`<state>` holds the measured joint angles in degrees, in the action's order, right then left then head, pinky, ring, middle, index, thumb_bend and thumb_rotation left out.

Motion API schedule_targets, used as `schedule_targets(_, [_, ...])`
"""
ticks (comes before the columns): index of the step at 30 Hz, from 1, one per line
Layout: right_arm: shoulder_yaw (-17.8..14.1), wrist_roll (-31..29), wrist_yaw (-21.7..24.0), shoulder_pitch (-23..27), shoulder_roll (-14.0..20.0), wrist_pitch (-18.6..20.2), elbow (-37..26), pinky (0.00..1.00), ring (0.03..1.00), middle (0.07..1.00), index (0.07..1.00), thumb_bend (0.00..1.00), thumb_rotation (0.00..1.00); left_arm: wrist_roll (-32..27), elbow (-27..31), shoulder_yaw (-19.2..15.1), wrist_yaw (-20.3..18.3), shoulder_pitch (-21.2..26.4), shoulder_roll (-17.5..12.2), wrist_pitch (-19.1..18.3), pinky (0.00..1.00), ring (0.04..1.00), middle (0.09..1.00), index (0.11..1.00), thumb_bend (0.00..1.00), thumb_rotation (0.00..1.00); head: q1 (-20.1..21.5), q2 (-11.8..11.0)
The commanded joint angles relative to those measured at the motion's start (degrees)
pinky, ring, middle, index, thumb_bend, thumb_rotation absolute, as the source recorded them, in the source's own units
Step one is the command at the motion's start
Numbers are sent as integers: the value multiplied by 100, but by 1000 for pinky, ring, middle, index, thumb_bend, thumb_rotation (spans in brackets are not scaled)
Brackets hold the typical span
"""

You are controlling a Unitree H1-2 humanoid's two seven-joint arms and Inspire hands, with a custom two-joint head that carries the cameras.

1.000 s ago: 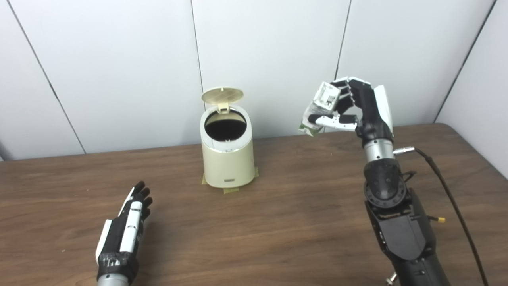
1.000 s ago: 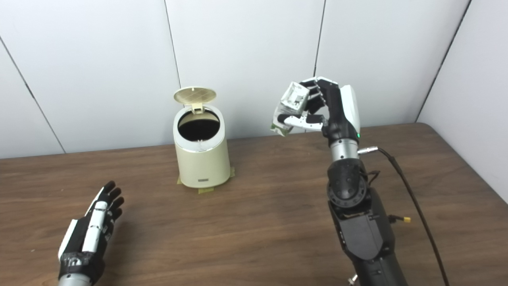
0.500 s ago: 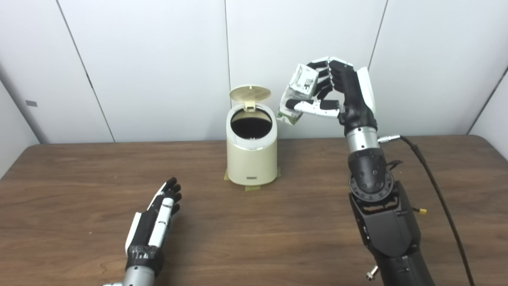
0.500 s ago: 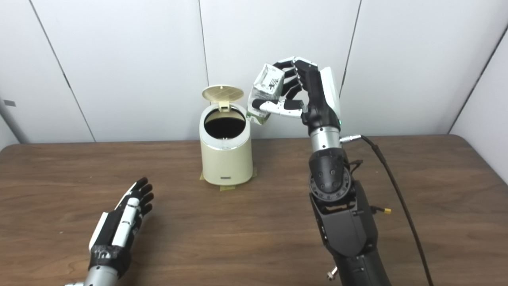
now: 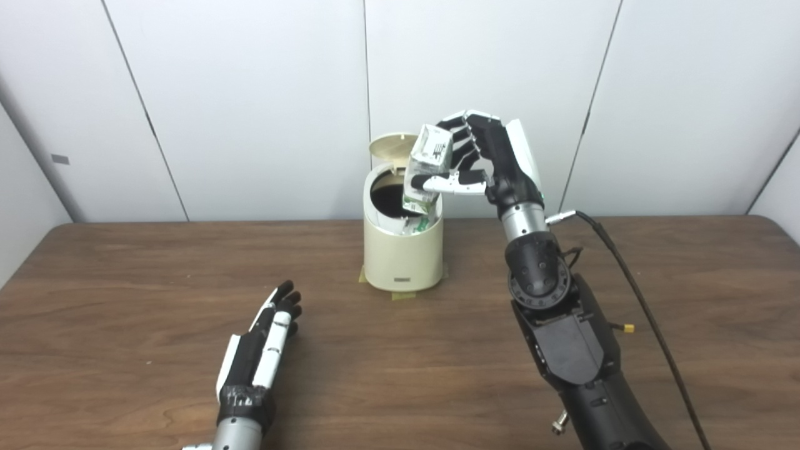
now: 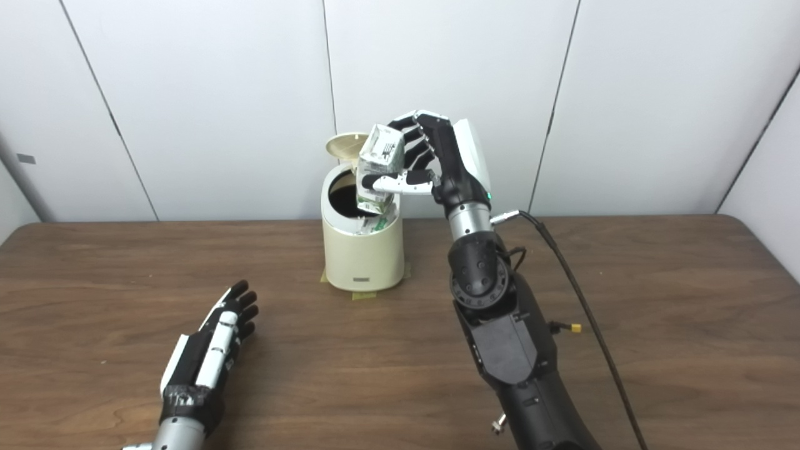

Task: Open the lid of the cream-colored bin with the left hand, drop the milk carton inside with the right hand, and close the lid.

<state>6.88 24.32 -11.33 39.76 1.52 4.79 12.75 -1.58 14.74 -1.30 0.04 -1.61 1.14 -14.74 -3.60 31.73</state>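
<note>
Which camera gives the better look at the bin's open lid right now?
The left eye view. There most of the raised lid shows behind the milk carton held by the right hand. In the right eye view the carton covers more of the lid, leaving only its left part.

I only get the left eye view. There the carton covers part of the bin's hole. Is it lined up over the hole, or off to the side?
Observer: From the right eye view, the milk carton in the right hand hangs over the right part of the bin's opening. Dark opening shows to its left, and the raised lid stands behind.
Operator: Is anything lit on that arm? I see nothing here.
Observer: Yes, the right eye view shows a small green light glowing on the wrist just below the hand.
</note>
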Motion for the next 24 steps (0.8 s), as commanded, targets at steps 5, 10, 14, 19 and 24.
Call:
schedule_targets(5, [-30, -57, -289, 573, -170, -586, 321, 305, 378, 488, 525, 515, 0, 72, 55, 95, -10, 116, -8, 291, 955, 931, 924, 943, 464, 796, 18, -24])
schedule_targets(10, [-65, -73, -479, 649, -293, -741, 530, 312, 381, 492, 523, 515, 0, 33, 50, 145, -52, 92, -24, 300, 958, 933, 925, 943, 448, 799, 32, -23])
schedule_targets(14, [-67, -63, -617, 696, -337, -828, 644, 318, 383, 494, 522, 515, 0, 41, 4, 192, -79, 81, -41, 356, 954, 933, 925, 944, 422, 799, 48, -37])
schedule_targets(19, [-41, -81, -667, 725, -298, -1072, 848, 318, 381, 494, 524, 515, 0, 79, -10, 264, -60, 78, -18, 342, 947, 931, 922, 945, 411, 784, 37, -59])
schedule_targets(24, [-59, -67, -737, 726, -269, -1182, 1002, 326, 383, 495, 527, 514, 0, 173, -82, 346, -54, 69, -64, 426, 963, 935, 925, 950, 411, 812, 36, -68])
